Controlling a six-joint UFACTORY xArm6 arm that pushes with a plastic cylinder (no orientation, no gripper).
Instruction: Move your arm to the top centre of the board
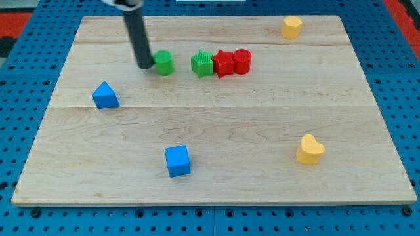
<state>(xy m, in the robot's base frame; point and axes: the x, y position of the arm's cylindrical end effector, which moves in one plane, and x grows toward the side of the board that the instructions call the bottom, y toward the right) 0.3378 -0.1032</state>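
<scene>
My dark rod comes down from the view's top left, and my tip [144,66] rests on the wooden board [216,131] in its upper left part. The tip is just left of a green cylinder [163,63], touching or nearly touching it. To the right stand a green star [203,63], a red star [223,63] and a red cylinder [241,61], close together in a row. The board's top centre lies up and to the right of my tip.
A blue triangular block [105,96] sits at the left. A blue cube [177,160] is at the bottom centre. A yellow heart [310,149] is at the lower right, a yellow block [291,27] at the top right. Blue pegboard surrounds the board.
</scene>
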